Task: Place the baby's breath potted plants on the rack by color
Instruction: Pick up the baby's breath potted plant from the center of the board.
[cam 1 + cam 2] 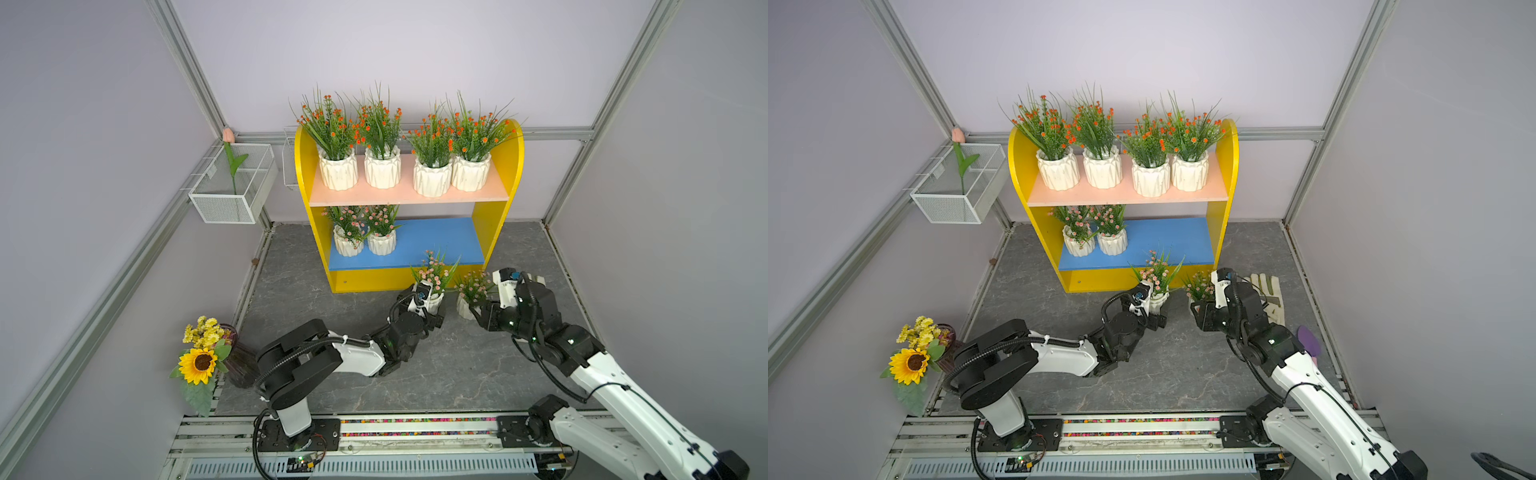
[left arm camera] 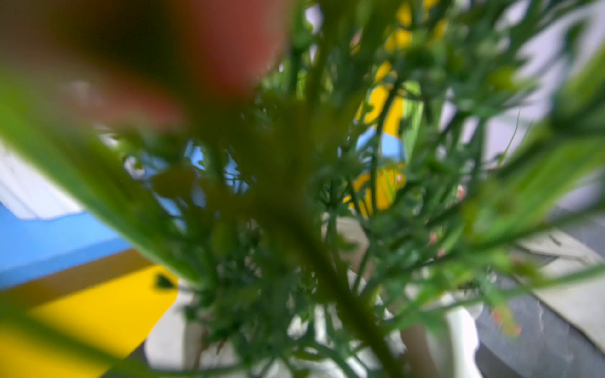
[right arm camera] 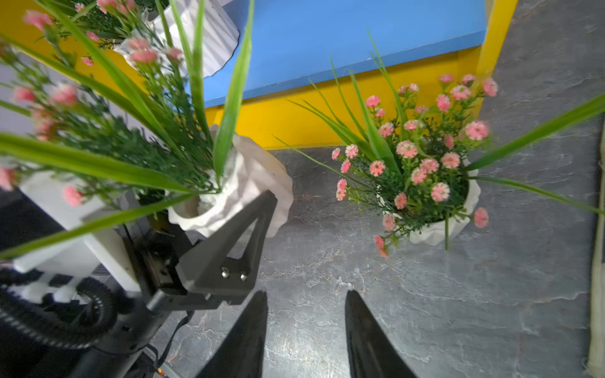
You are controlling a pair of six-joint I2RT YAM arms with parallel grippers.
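**Left gripper (image 1: 433,311) clamped on a pink pot at the rack's foot; right gripper (image 1: 478,312) parted, holding nothing**

Top views: In both, the left gripper's jaws sit on either side of the gripped pink pot (image 1: 435,301). The pot is just in front of the rack (image 1: 498,224), below its blue lower board (image 1: 436,245). The pot is lifted off the floor (image 1: 415,365). The free pink pot (image 1: 464,309) stands just beside the right gripper's tips. Four orange-flowered pots (image 1: 382,168) stand on the salmon upper board (image 1: 407,195). Two shelved pink pots (image 1: 381,243) stand at the blue board's left end.

Left wrist: Blurred sprigs fill the view. The gripped pot's white rim (image 2: 458,327) shows under them, with the rack's yellow (image 2: 98,311) behind.

Right wrist: The right gripper's (image 3: 304,294) fingers are spread over bare floor. The free pink pot (image 3: 435,230) stands upright ahead of the tips, apart from them. The left gripper's finger (image 3: 252,222) lies flat against the gripped pot's side (image 3: 252,173).
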